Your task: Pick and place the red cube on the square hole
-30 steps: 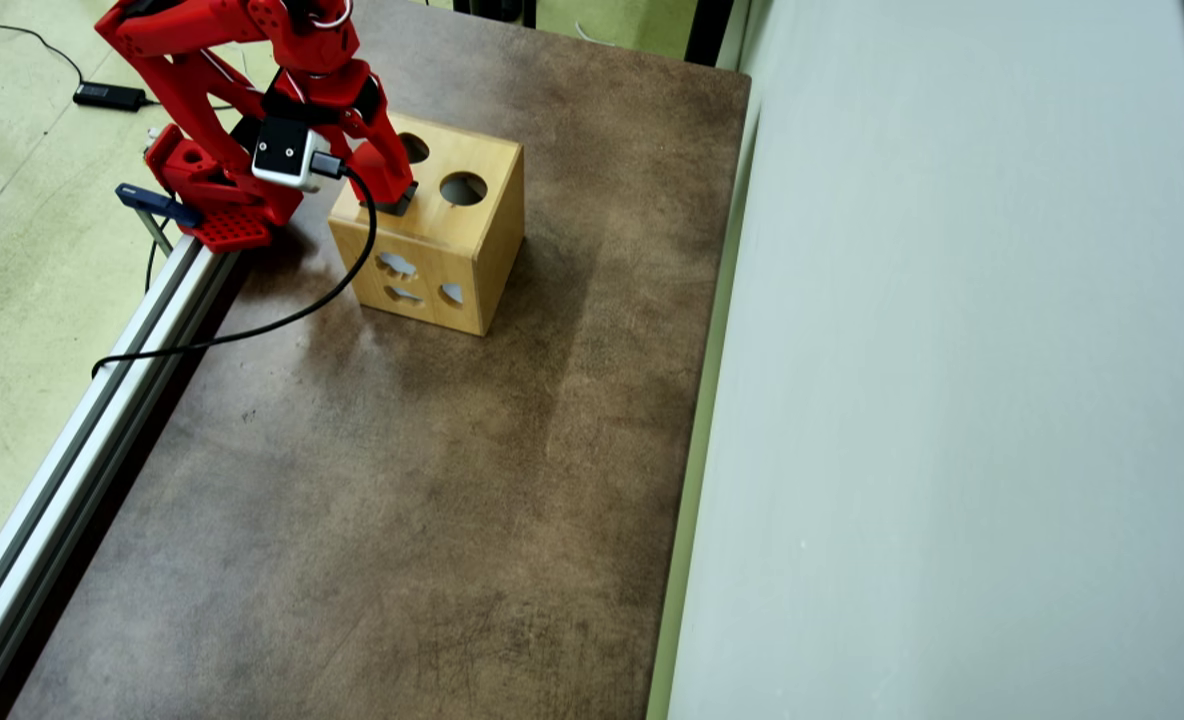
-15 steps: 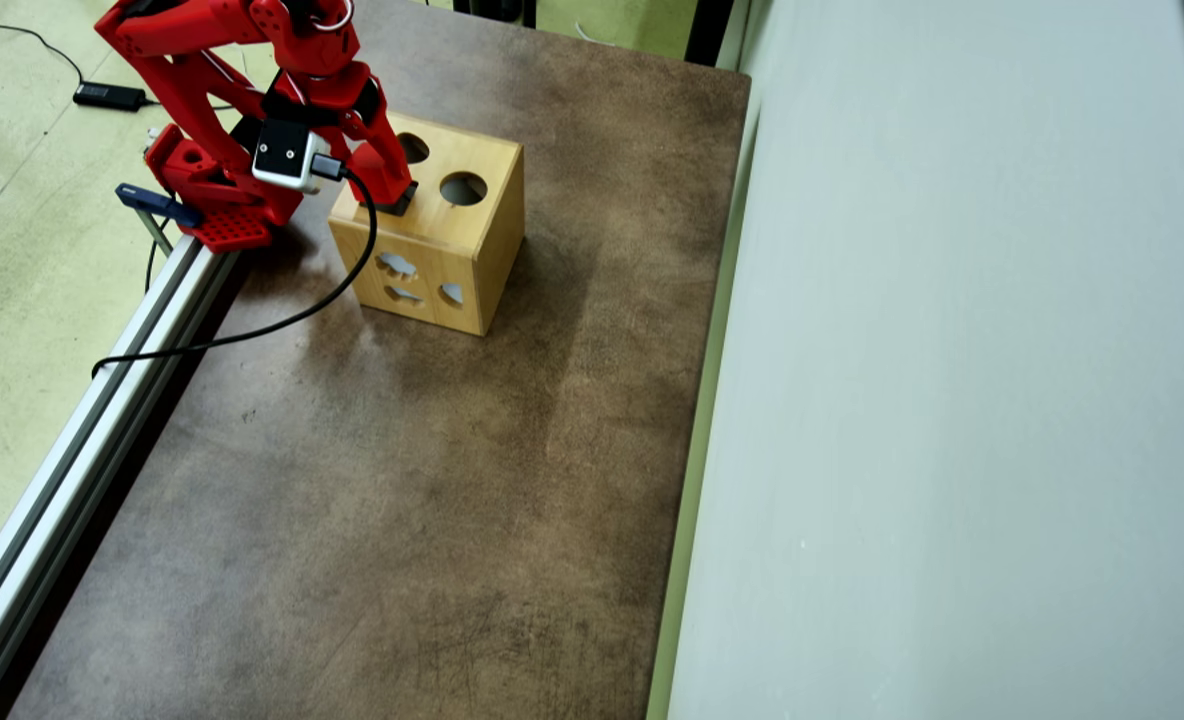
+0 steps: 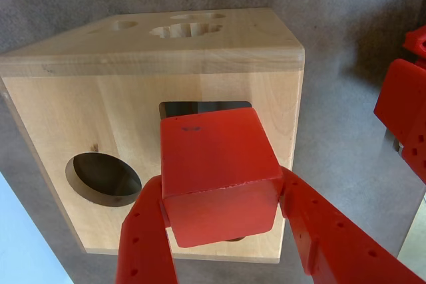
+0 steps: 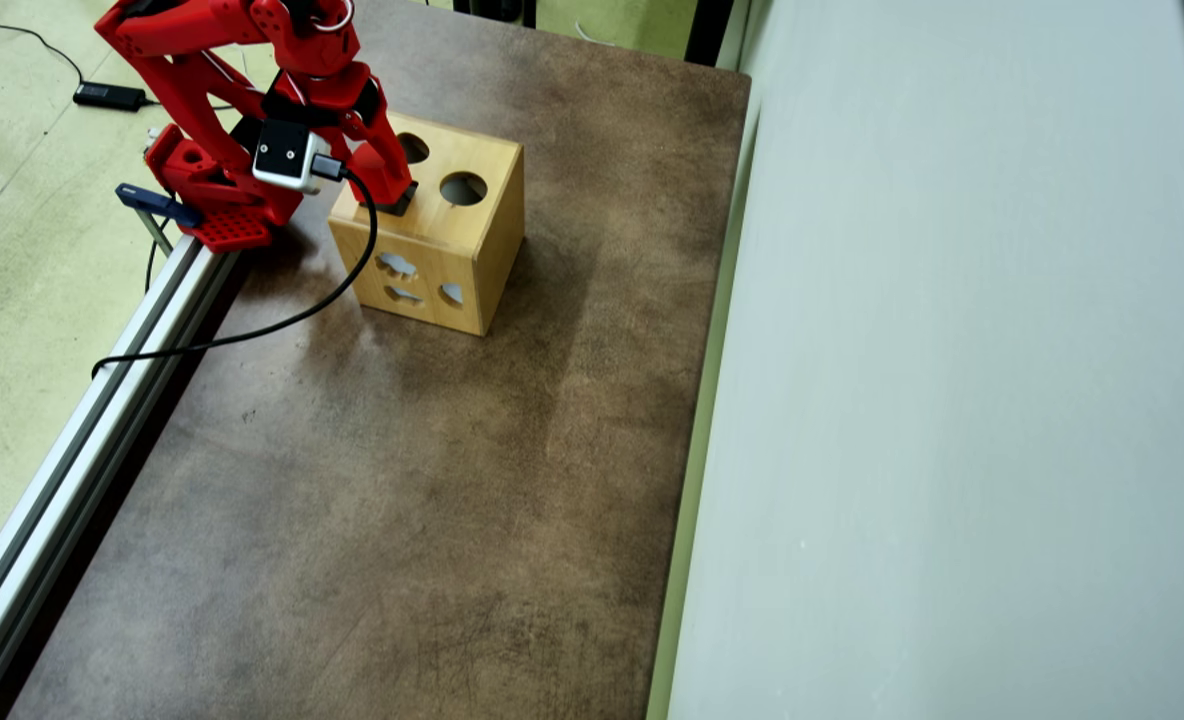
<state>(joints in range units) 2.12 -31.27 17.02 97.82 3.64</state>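
Barely anything has shifted since the earlier overhead pictures; we hold nearly the same pose over the box.

Wrist view: our gripper is clenched on the red cube, one finger on each side face. The cube hangs over the square hole, whose dark edge peeks out at twelve o'clock of it. A round hole sits at nine o'clock. We judge the cube light, stiff and smooth-painted, so flat opposite faces are the right hold. No writing readable.

Overhead view: the gripper is down on the wooden box; the cube is hidden. No labels legible.
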